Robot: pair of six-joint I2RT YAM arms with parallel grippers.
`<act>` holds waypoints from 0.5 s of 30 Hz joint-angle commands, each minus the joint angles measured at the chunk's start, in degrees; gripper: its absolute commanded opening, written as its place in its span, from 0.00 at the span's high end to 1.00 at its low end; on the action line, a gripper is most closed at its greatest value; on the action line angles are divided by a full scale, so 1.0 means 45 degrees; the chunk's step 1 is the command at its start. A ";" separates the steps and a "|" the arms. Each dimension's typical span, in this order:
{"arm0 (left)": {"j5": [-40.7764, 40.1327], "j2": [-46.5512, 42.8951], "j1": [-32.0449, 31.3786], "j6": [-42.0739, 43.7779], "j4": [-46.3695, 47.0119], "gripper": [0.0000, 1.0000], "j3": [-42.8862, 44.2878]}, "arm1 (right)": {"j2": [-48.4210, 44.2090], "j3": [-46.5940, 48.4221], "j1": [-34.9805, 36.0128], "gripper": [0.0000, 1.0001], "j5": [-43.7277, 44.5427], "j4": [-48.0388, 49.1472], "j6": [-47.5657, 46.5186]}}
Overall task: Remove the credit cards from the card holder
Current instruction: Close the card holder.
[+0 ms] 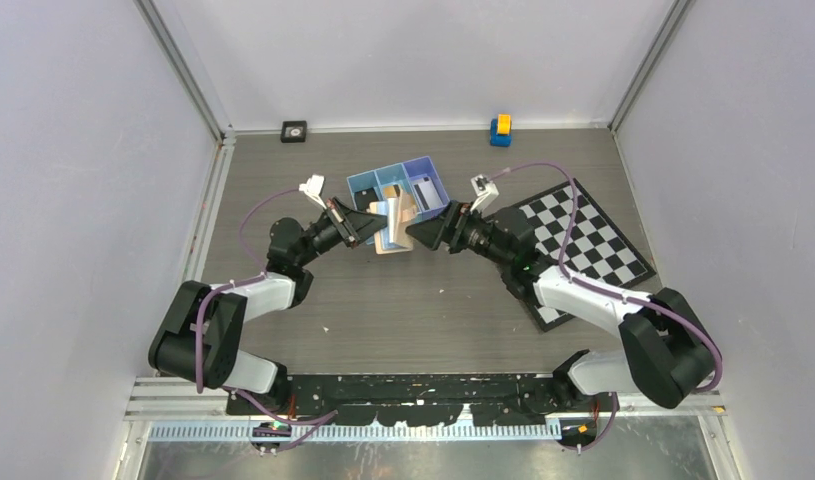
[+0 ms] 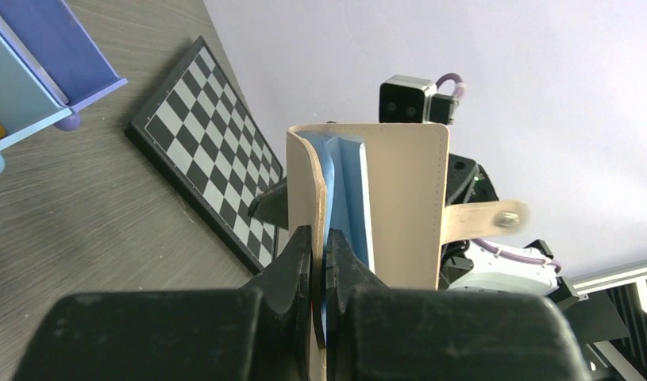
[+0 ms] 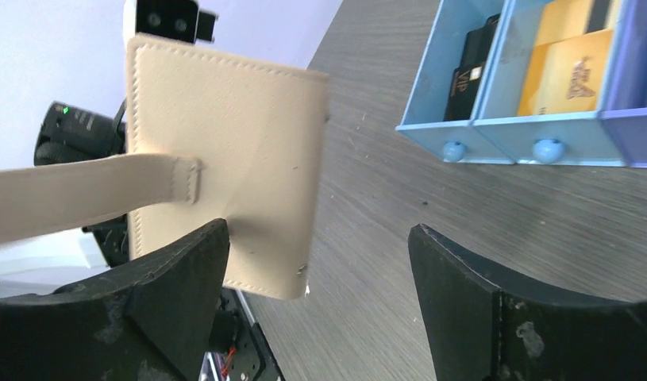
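The tan card holder [image 1: 393, 226] hangs above the table, half open, its blue lining [image 2: 348, 190] showing. My left gripper [image 2: 320, 254] is shut on one flap of the card holder [image 2: 403, 198]; the snap tab [image 2: 487, 217] sticks out sideways. My right gripper [image 3: 320, 262] is open, its jaws wide apart. Its left finger [image 3: 173, 270] is beside the outer face of the card holder [image 3: 232, 151], below the strap [image 3: 74, 194]. Credit cards lie in the blue tray: a black card [image 3: 471, 75] and an orange-tan card [image 3: 562, 67].
The blue three-compartment tray [image 1: 366, 185] stands just behind the two grippers. A chessboard [image 1: 593, 235] lies at the right under the right arm. By the back wall sit a small black square object [image 1: 294, 131] and a blue-and-yellow block [image 1: 500, 129].
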 commanded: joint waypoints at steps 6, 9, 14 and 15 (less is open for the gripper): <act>0.0367 -0.0064 0.0074 -0.0494 0.1615 1.00 0.0306 | -0.1229 -0.1061 -0.0944 0.12 0.0463 0.2679 0.1339; 0.0398 -0.0122 0.0119 -0.0535 0.1672 1.00 0.0293 | -0.1449 -0.0709 -0.1098 0.12 0.0452 0.1506 0.1156; 0.0604 -0.0110 0.0103 -0.0605 0.1796 1.00 0.0397 | 0.0370 -0.0076 -0.1103 0.27 -0.1593 0.3124 0.2163; 0.0621 -0.0133 0.0103 -0.0608 0.1858 1.00 0.0401 | 0.0694 0.0061 -0.1101 0.30 -0.1946 0.3374 0.2362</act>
